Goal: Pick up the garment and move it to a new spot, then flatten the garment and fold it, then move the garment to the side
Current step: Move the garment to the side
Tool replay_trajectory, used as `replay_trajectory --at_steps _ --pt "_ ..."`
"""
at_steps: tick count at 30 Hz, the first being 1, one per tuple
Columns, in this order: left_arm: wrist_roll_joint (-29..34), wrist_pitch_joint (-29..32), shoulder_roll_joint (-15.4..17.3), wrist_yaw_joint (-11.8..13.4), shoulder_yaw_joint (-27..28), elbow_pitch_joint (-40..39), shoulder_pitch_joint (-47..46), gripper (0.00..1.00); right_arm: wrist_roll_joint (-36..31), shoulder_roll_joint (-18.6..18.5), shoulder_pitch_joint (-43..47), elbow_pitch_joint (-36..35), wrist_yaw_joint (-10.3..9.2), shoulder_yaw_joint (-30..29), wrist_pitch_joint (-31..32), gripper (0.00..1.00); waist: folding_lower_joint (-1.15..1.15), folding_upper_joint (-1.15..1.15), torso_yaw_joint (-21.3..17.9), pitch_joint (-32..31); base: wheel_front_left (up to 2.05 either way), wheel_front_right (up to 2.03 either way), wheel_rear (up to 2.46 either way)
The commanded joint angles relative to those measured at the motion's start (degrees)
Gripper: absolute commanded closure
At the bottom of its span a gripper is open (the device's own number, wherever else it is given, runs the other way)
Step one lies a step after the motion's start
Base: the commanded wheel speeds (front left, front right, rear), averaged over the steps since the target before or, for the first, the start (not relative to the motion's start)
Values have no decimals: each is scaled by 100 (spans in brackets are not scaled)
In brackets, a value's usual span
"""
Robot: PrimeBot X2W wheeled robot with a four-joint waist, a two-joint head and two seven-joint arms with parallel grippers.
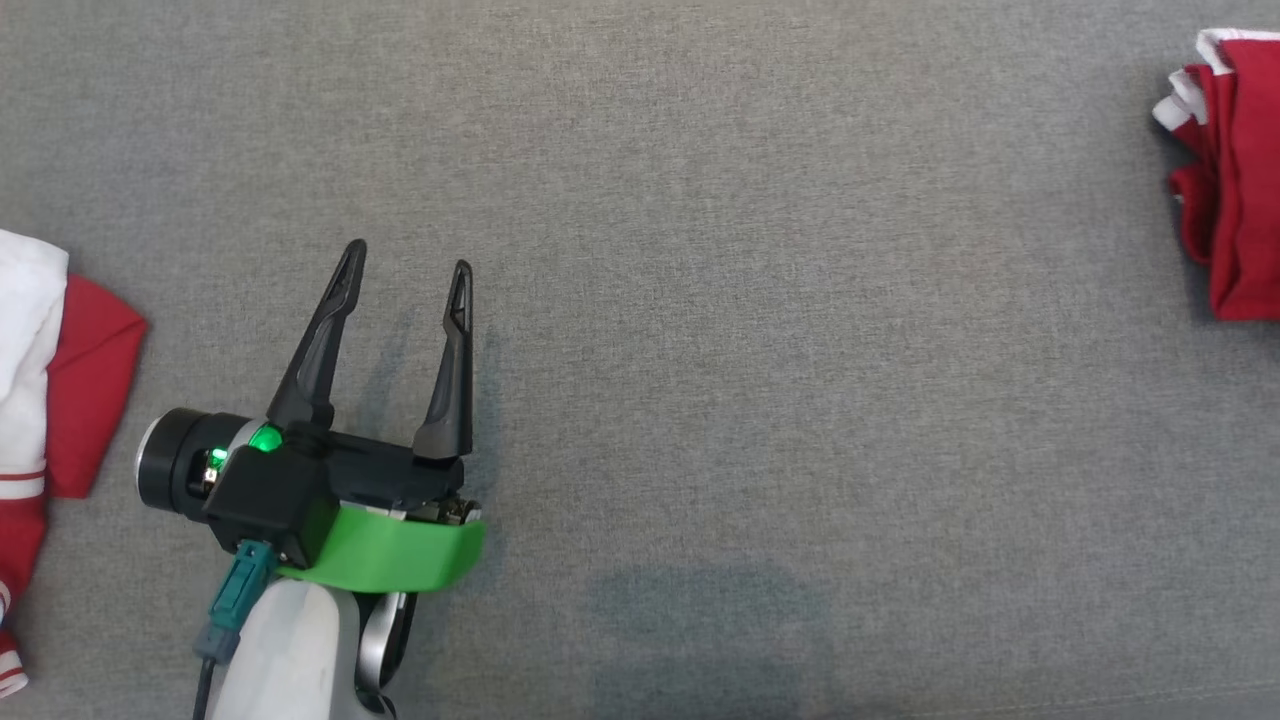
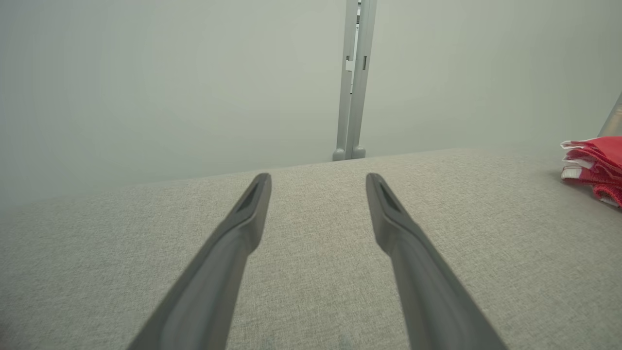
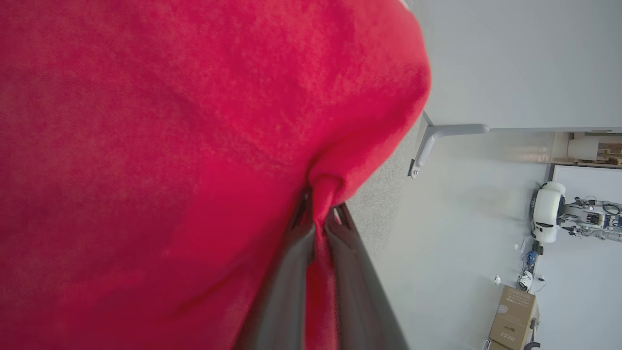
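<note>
The garment (image 1: 1230, 180) is red with white trim and sits bunched in folds at the far right edge of the grey surface; the left wrist view has it (image 2: 595, 163) at its right edge. In the right wrist view red cloth (image 3: 170, 146) covers most of the picture, and my right gripper (image 3: 320, 206) is shut on a pinched fold of it. My left gripper (image 1: 408, 256) hovers at the lower left, open, with nothing between its fingers. It (image 2: 317, 177) points across bare grey surface, far from the garment.
A second red and white piece of clothing (image 1: 40, 400) lies at the left edge, beside my left arm. The grey cloth surface (image 1: 760, 360) ends at a far edge with a grey post (image 2: 354, 78) behind it. Beyond the table's corner bracket (image 3: 437, 136), a cardboard box (image 3: 515, 311) sits on the floor.
</note>
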Motion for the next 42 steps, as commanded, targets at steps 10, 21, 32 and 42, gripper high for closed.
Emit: replay_trajectory --at_steps 10,21,32,42 --pt "33 0 9 -45 -85 -13 123 0 -328 -477 -34 757 -13 -319 -428 100 0 0 387 125 0 0 0" --pt "-13 0 109 -101 -266 -47 36 0 -807 -294 79 1294 -13 -1170 -868 0 0 0 379 26 0 0 0" --pt "-137 0 53 101 58 179 344 0 -1056 475 328 1057 -13 -1881 -2378 0 0 0 291 -777 0 0 0" --pt "-697 19 2 526 552 1035 662 0 -458 1827 1079 398 -12 -2416 -3044 0 0 0 316 -1786 0 0 0"
